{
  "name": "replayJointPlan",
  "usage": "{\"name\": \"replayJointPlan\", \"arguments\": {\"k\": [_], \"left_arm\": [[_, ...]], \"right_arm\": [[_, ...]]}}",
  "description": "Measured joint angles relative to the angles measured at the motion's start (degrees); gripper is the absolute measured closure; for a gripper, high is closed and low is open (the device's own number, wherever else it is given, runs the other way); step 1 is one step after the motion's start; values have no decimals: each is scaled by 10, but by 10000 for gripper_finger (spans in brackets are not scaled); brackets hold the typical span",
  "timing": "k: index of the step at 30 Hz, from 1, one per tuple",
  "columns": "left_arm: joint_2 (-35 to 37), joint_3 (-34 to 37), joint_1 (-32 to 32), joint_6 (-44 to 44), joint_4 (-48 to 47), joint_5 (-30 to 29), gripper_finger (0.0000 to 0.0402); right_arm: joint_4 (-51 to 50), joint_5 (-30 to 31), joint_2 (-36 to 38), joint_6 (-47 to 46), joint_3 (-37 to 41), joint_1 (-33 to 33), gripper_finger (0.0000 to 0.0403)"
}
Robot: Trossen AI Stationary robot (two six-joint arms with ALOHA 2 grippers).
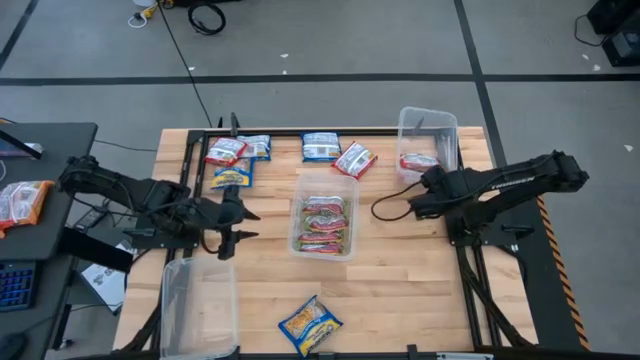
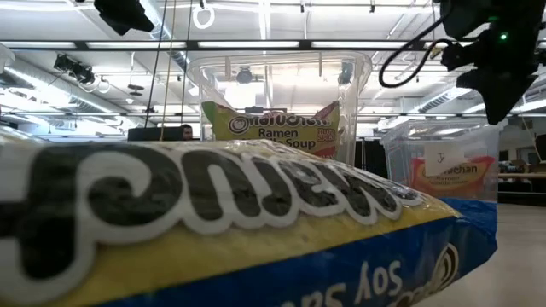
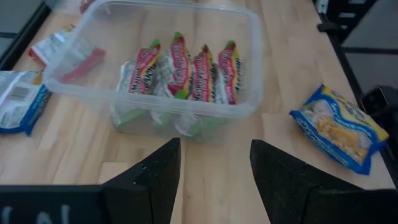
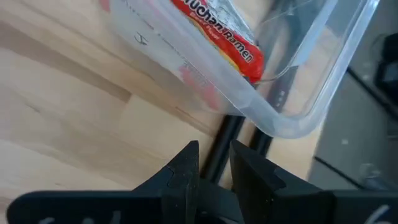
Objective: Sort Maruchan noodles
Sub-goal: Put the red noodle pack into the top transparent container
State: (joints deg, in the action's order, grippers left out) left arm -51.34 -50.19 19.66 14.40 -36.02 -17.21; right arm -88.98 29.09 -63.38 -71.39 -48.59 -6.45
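High view: left gripper (image 1: 243, 222) empty, fingers apart, left of clear rectangular plastic tub (image 1: 323, 225) holding silvery green-pink ramen packets (image 1: 324, 221). Right gripper (image 1: 413, 200) beside second clear tub (image 1: 429, 132) with red-and-white packet (image 1: 419, 162). Blue-and-yellow packet (image 1: 311, 324) at near edge; more packets (image 1: 238, 160) at far side.

Left wrist view: dark fingers (image 3: 152, 177) parted, nothing between.

Right wrist view: fingers (image 4: 185, 168) narrowly apart, nothing gripped.

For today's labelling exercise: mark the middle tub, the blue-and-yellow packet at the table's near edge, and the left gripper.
middle tub (image 1: 296, 208), high view, left rim.
blue-and-yellow packet (image 1: 310, 324), high view, centre.
left gripper (image 1: 240, 225), high view, between fingers.
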Motion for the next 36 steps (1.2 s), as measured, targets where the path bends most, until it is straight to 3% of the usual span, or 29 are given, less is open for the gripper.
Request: {"name": "replayJointPlan", "arguments": {"k": [3,6,12,16,21,23,27,31,36], "left_arm": [[0,0,5,-14,-3,0,205],[0,0,0,-36,-2,-2,205],[0,0,-41,-82,34,-46,205],[0,0,-64,-91,69,-46,205],[0,0,-70,-90,75,-46,205],[0,0,-72,-91,78,-46,205],[0,0,-84,-91,86,-46,205],[0,0,-101,-91,85,-46,205],[0,0,-116,-107,83,-19,205]], "right_arm": [[32,-12,2,-4,-11,-25,307],[156,2,0,75,-29,-51,307],[545,14,-12,463,-32,-43,307],[690,-14,-19,652,-32,20,303],[722,-171,-22,760,-32,155,273],[714,-204,-35,805,-32,199,254],[707,-215,-86,919,-34,251,203],[674,-197,-152,979,-72,255,160],[608,-156,-205,1024,-111,278,140]]}}
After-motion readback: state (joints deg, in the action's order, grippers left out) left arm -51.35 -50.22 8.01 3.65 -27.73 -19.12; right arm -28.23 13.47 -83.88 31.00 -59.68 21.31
